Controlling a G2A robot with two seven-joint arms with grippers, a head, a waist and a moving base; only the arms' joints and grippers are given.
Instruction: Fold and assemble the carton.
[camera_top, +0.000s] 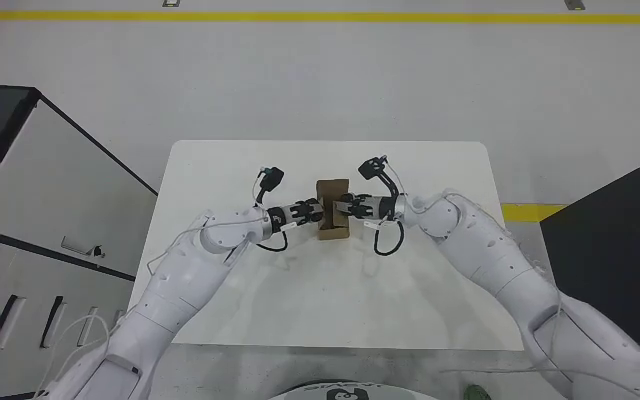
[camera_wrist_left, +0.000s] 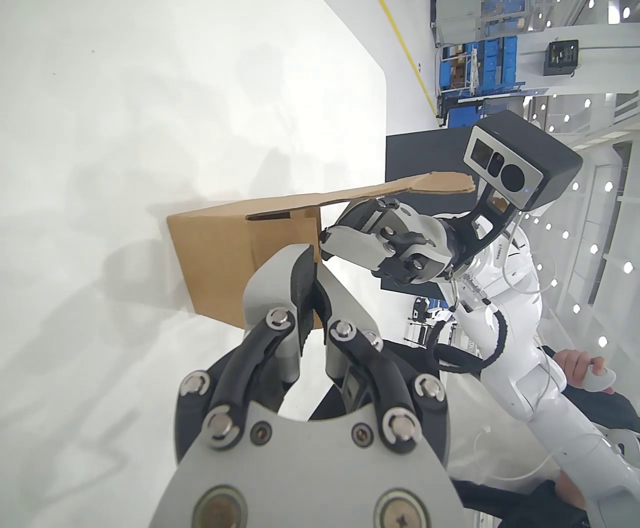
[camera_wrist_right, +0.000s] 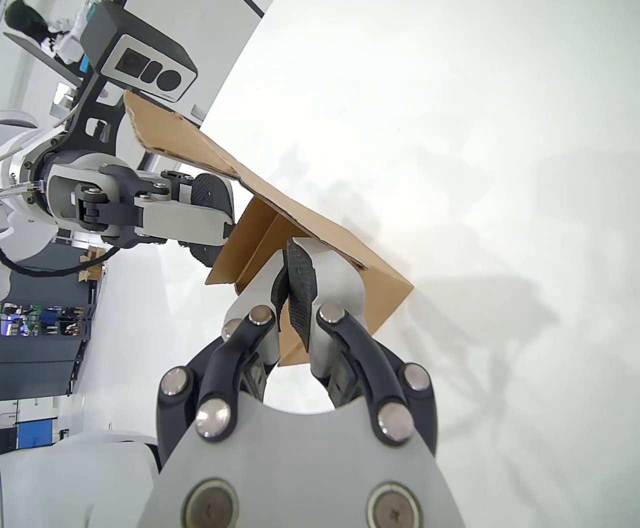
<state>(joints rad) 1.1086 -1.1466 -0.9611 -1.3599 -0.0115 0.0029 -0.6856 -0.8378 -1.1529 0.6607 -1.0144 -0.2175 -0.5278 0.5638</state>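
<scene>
Top view: carton (camera_top: 332, 190) clamped between left tool (camera_top: 320, 212) and right tool (camera_top: 343, 208).

A white table (camera_top: 420, 300) fills mid-frame on pale grey floor (camera_top: 300, 80). A yellow line (camera_top: 350, 16) runs along the top edge. A dark-topped cabinet (camera_top: 60, 190) stands at left, a black panel (camera_top: 600, 240) at right. Blue crates (camera_wrist_left: 480, 50) fill distant shelving.
</scene>
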